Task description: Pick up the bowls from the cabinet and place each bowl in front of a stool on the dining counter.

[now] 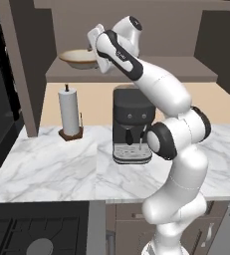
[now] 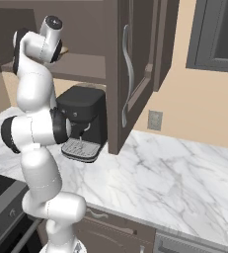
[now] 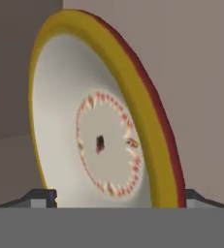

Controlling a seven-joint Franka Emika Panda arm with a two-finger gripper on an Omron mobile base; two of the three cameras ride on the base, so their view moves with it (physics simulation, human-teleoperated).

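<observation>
A cream bowl (image 1: pixel 78 59) with a tan-gold rim rests on the shelf of the dark brown cabinet (image 1: pixel 161 70). My arm reaches up to it, with the gripper (image 1: pixel 93 52) at the bowl's right edge. In the hand view the bowl (image 3: pixel 99 140) looms close, showing a red-and-cream patterned ring inside. My gripper (image 3: pixel 118 196) is open, and its two dark fingertips (image 3: pixel 44 196) stand on either side of the bowl's lower part, very near it. The bowl still lies on the shelf. The dining counter and stools are out of view.
A black coffee machine (image 1: pixel 131 124) stands on the marble kitchen counter (image 1: pixel 47 169) right under the shelf, and a paper towel roll (image 1: pixel 69 112) to its left. The cabinet door (image 2: pixel 130 74) hangs open on the right. A stove (image 1: pixel 37 234) sits at lower left.
</observation>
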